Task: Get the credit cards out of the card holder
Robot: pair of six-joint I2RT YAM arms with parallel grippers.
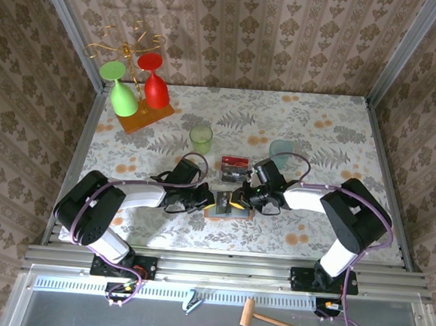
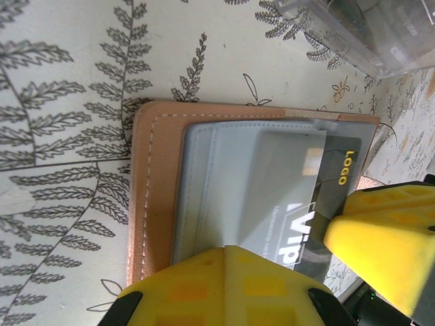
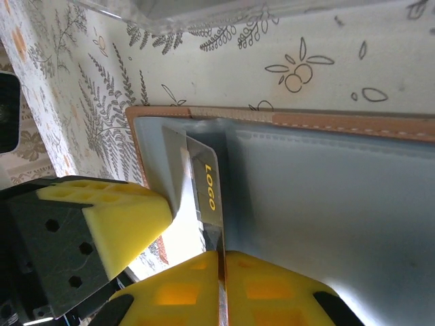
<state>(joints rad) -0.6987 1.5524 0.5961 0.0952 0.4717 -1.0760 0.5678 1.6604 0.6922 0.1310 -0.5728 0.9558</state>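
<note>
The wallet (image 1: 233,212) lay open and flat on the table (image 1: 341,135), toward 6 o'clock from the table's middle, between the two claws. Its pink border framed grey pockets (image 2: 224,163).

The left claw (image 1: 206,201) came in from 9 o'clock. Its yellow pads (image 2: 224,282) were pressed together over the wallet's (image 2: 153,197) edge. Whether they pinched the leather or only bore down on it could not be told.

The right claw (image 1: 238,201) came in from 3 o'clock. Its pads (image 3: 272,292) were clamped on the edge of the grey card (image 3: 204,183), which ran as a thin line between them. That card (image 2: 285,176), marked "LOGO" and "VIP", stood partly out of its pocket, its other end tucked into the wallet (image 3: 340,204).

At 12 o'clock from the wallet, apart from it, a red card (image 1: 234,162) lay in a clear plastic box with a dark card (image 1: 232,175) just beside it. A green cup (image 1: 200,139) stood at 11 o'clock and a pale blue cup (image 1: 281,153) at 1 o'clock.
</note>
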